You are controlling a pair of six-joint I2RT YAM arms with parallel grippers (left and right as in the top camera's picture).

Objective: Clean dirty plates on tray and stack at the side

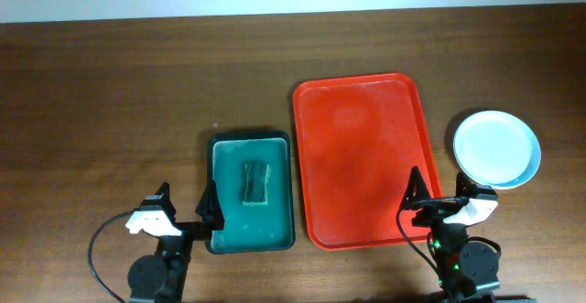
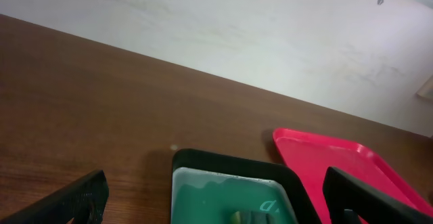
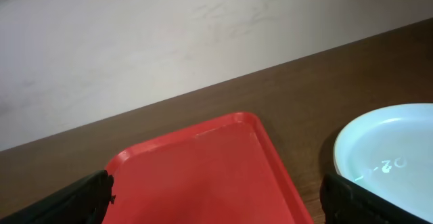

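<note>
The red tray (image 1: 361, 161) lies right of centre with nothing on it; it also shows in the right wrist view (image 3: 203, 176) and the left wrist view (image 2: 325, 160). The pale blue plates (image 1: 496, 148) sit stacked on the table right of the tray, their top one clean; the stack shows in the right wrist view (image 3: 389, 153). My left gripper (image 1: 186, 209) is open and empty at the front edge, left of the dark teal tray. My right gripper (image 1: 439, 198) is open and empty over the red tray's front right corner.
A dark teal-green tray (image 1: 250, 191) with a sponge (image 1: 254, 181) and some liquid sits left of the red tray; it shows in the left wrist view (image 2: 233, 183). A pale wall runs behind the table's far edge.
</note>
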